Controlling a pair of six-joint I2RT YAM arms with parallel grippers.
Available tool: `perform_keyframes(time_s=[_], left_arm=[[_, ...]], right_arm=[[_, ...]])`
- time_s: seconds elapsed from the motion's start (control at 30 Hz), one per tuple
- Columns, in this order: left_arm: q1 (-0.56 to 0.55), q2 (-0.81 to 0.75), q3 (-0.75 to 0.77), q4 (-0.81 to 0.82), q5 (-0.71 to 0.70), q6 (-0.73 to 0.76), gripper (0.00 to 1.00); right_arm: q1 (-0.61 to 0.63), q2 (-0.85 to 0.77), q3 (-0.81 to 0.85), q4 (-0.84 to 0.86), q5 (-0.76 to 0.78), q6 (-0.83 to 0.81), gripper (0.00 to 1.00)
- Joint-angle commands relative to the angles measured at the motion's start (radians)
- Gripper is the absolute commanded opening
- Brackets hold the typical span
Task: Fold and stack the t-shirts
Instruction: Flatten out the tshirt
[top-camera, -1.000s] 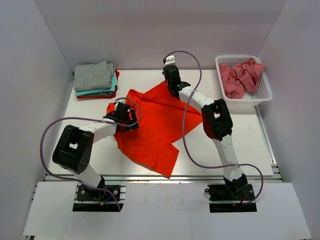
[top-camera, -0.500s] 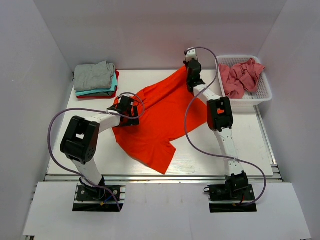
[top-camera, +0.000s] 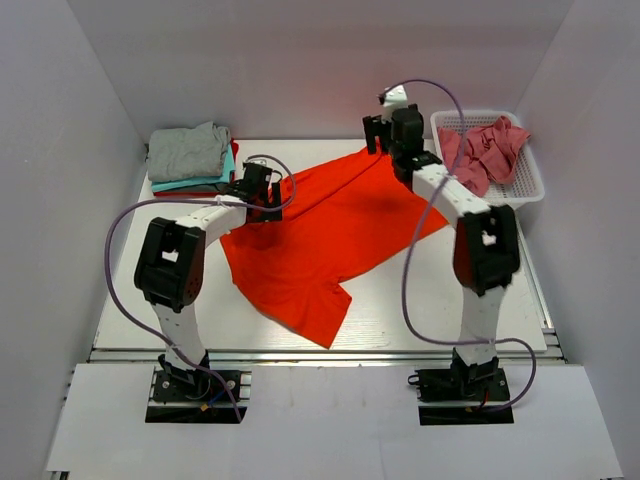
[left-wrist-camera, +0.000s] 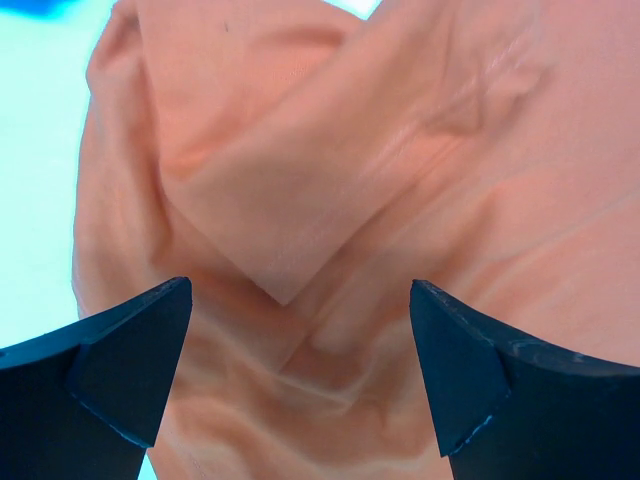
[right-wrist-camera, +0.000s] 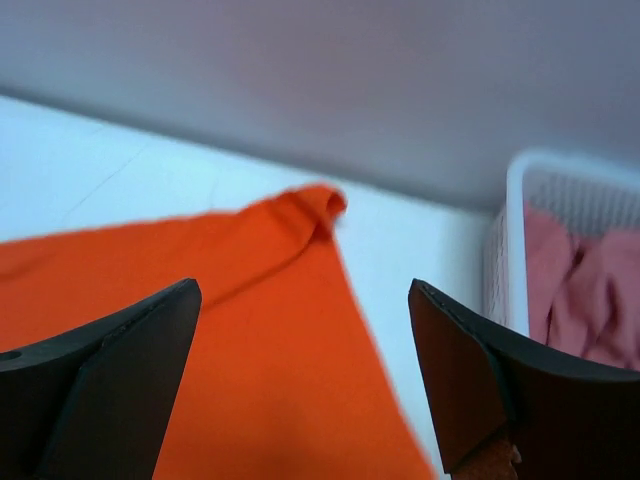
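Note:
A bright orange-red t-shirt lies spread across the middle of the table, its far corner near the back edge. My left gripper hangs open just above the shirt's left part; in the left wrist view rumpled folds of the orange cloth fill the space between its fingers, and nothing is gripped. My right gripper stands open above the shirt's far corner, holding nothing. Folded t-shirts sit stacked at the back left: grey on top, then teal, then red.
A white mesh basket at the back right holds a crumpled dusty pink t-shirt; its white wall shows just right of my right gripper. Walls close in the table at the back and on both sides.
My right gripper opened and let go of the orange shirt's far edge after carrying it toward the back right. The shirt now lies flatter. My left gripper moved farther back, staying open.

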Motion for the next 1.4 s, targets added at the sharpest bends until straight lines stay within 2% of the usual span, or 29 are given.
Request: perform_keyframes(time_s=[0.0, 0.07, 0.13, 0.37, 0.47, 0.67, 0.7, 0.87, 0.93, 1.0, 1.03, 1.1, 1.23, 1.37], left_arm=[[0.007, -0.027, 0.031, -0.022, 0.035, -0.011, 1.00], [0.007, -0.027, 0.022, -0.010, 0.035, -0.023, 1.00], [0.007, -0.002, 0.047, -0.010, 0.044, -0.039, 1.00], [0.007, 0.135, 0.164, -0.087, 0.021, -0.073, 1.00], [0.016, 0.199, 0.222, -0.098, 0.044, -0.073, 1.00], [0.046, 0.365, 0.423, -0.125, 0.069, -0.038, 1.00], [0.056, 0.429, 0.502, -0.142, 0.069, -0.028, 1.00], [0.067, 0.580, 0.723, -0.157, 0.159, 0.010, 1.00], [0.078, 0.629, 0.797, -0.148, 0.199, 0.032, 1.00], [0.078, 0.715, 0.926, -0.139, 0.259, 0.057, 1.00], [0.078, 0.742, 0.972, -0.139, 0.277, 0.058, 1.00], [0.078, 0.810, 1.075, -0.108, 0.343, 0.058, 1.00], [0.078, 0.800, 1.106, -0.055, 0.428, 0.038, 1.00], [0.078, 0.668, 1.001, -0.035, 0.422, 0.082, 1.00]], right_arm=[[-0.014, -0.164, -0.205, -0.184, -0.001, 0.251, 0.90], [-0.014, -0.225, -0.301, -0.218, -0.018, 0.305, 0.90], [-0.018, -0.236, -0.321, -0.275, -0.013, 0.329, 0.90], [-0.020, -0.159, -0.322, -0.376, -0.042, 0.412, 0.90], [-0.020, -0.109, -0.311, -0.408, -0.107, 0.440, 0.90], [-0.021, -0.070, -0.367, -0.430, -0.177, 0.519, 0.90], [-0.023, -0.076, -0.384, -0.428, -0.179, 0.541, 0.90], [-0.018, -0.191, -0.597, -0.406, -0.193, 0.615, 0.90], [-0.012, -0.277, -0.770, -0.378, -0.295, 0.630, 0.89], [0.014, -0.342, -0.831, -0.335, -0.383, 0.638, 0.89], [0.023, -0.410, -0.907, -0.335, -0.389, 0.633, 0.88], [0.077, -0.454, -0.944, -0.350, -0.408, 0.632, 0.88], [0.115, -0.573, -0.983, -0.411, -0.357, 0.630, 0.90], [0.107, -0.626, -0.897, -0.439, -0.187, 0.590, 0.90]])
